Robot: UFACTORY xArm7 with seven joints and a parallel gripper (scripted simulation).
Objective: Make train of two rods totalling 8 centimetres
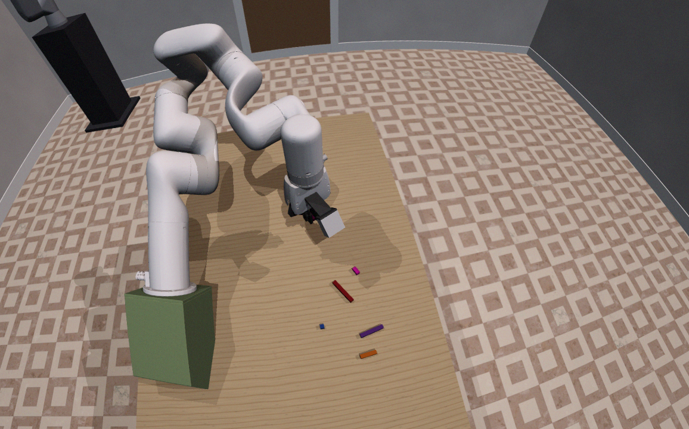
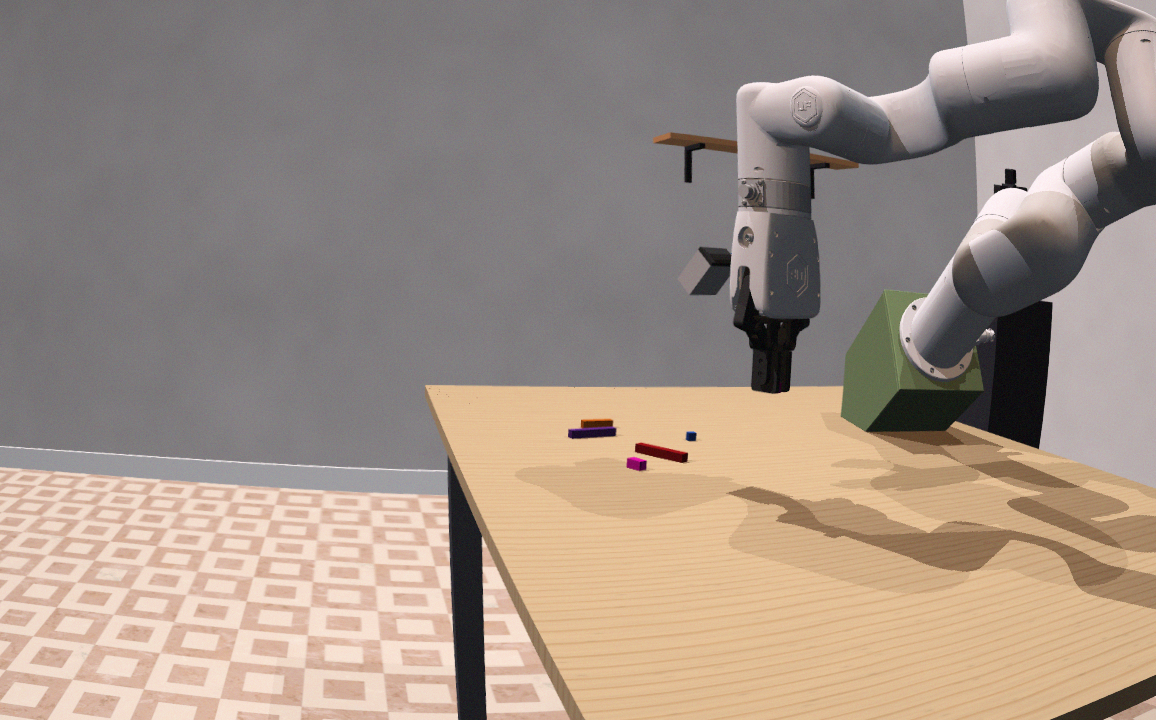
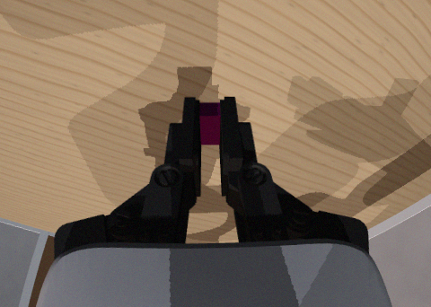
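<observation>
My gripper is shut on a small magenta rod and holds it well above the table. It doesn't show clearly in the top view or in the exterior view. The other rods lie flat and apart from each other on the table, towards its near end in the top view. They are a second magenta rod, a red rod, a tiny blue rod, a purple rod and an orange rod. The same rods show in the exterior view, with the red one and the purple one. None of them shows in the wrist view.
The arm's green base block stands at the table's left edge. A black stand is on the floor behind it. The table edge runs close to the right of the rods in the top view.
</observation>
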